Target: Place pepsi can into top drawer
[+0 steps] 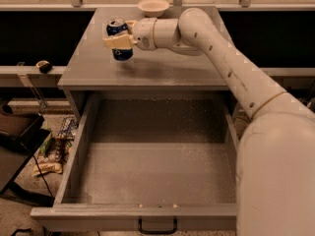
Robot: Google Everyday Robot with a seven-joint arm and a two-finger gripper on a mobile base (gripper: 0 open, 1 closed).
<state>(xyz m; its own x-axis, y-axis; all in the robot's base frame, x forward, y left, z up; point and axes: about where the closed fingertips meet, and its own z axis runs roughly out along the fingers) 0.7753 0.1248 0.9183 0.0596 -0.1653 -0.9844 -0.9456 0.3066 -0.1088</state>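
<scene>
Pepsi can (122,53) is clasped by gripper (119,35) at upper left, over cabinet top (167,69); top drawer (157,168) is open below.

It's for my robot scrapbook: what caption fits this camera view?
The gripper clasps the can at the cabinet top, behind the open, empty drawer.

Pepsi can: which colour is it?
Pepsi can: dark blue, camera view; hand holds it over the cabinet top.

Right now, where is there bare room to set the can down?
The top drawer is bare wall to wall. The countertop is free before the pepsi can; crowded behind: gripper at the can, cream bowl.
</scene>
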